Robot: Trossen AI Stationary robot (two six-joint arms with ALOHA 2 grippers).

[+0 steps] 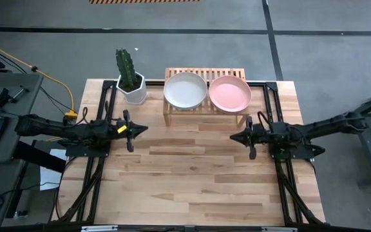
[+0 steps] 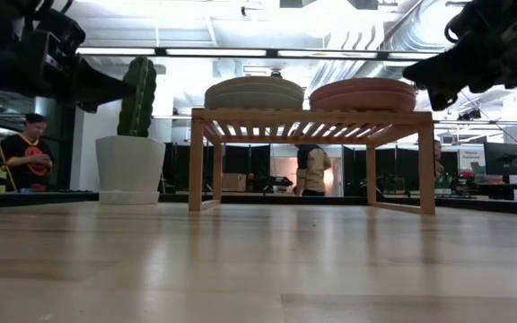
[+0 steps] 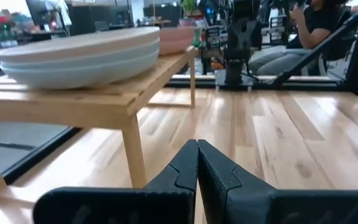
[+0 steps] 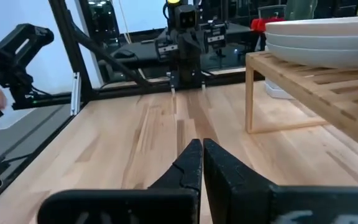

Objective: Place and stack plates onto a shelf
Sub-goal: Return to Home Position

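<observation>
Both my tools are clenched on nothing. Left tool hangs over the left side of the pale plank worktop, pointing right. In its wrist view the fingers meet w/ no gap. Right tool hangs over the right side, pointing left, fingers pressed together too. Both are nearer than the shelf & well apart from each other. The low view shows them up off the surface.

The low light-wood slatted shelf stands at the far edge, abt mid-width. On its left half is a stack of round matte pale plates, off-white on top. On its right half is a stack of round matte pink plates.

Hard to see: from above only the top plate of each stack shows, & they cover most of the slats. Left wrist view gives three rims in the pale stack, the lower two bluish, exact tints unclear. The pink stack shows layers side-on, but I can't count them for sure. The right wrist view cuts it off at the frame edge.

Room: the stacks sit just beside each other, w/ a sliver btwn them in the low view. A white hexagonal pot w/ a green cactus stands just left of the shelf, near my left tool. The bare worktop btwn & nearer than the tools is wide open. A person shows in the room beyond.
</observation>
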